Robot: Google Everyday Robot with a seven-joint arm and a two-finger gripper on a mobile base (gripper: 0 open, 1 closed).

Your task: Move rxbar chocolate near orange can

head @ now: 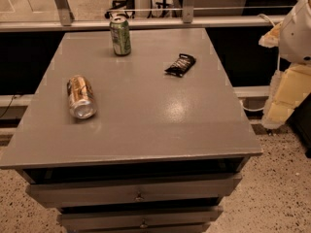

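The rxbar chocolate point(180, 64), a small flat black wrapper with white lettering, lies on the grey table top point(146, 110) at the back right. The orange can point(80, 96), orange-gold with a silver top, lies on its side at the left of the table, its top facing the front. My gripper point(282, 106) hangs off the table's right side, beyond the edge, below the white arm point(299, 30). It is well away from the bar and holds nothing that I can see.
A green and white can point(120, 35) stands upright at the back of the table, left of the bar. The table has drawers point(136, 191) in front. A glass railing point(146, 13) runs behind it. A speckled floor point(282, 188) lies to the right.
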